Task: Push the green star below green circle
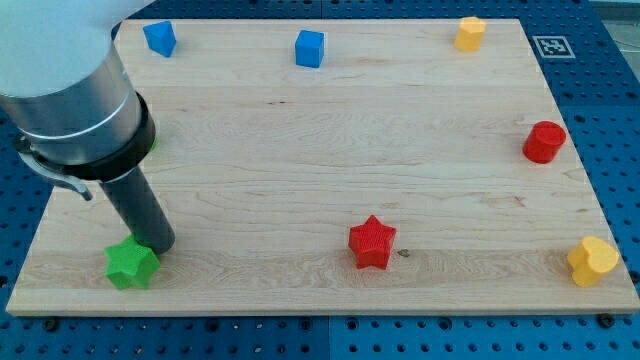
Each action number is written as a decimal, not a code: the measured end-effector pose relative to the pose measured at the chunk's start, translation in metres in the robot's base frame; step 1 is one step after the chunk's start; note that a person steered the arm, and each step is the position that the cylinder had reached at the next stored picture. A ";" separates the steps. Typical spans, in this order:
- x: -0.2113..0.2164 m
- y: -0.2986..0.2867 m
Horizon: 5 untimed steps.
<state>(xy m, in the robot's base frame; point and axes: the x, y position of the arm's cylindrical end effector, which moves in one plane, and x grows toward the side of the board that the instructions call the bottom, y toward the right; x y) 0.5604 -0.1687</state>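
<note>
The green star (131, 264) lies near the board's bottom left corner. My tip (158, 246) rests against the star's upper right side, touching it or nearly so. The rod rises up and to the left into the big grey arm body (70, 80), which covers the board's upper left part. A thin sliver of green (153, 142) shows at the right edge of the arm's black collar. It may be the green circle, which is otherwise hidden behind the arm.
A blue block (159, 37) and a blue cube (310, 48) sit along the top edge, with a yellow block (470, 33) at the top right. A red cylinder (545, 142) is at the right edge, a red star (372, 242) at bottom centre, and a yellow heart (592, 261) at the bottom right.
</note>
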 end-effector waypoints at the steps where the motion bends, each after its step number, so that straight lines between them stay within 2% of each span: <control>1: -0.001 0.001; 2: -0.045 -0.001; 3: -0.045 -0.047; 4: -0.010 -0.107; 5: 0.047 -0.115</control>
<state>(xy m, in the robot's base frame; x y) 0.6079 -0.2837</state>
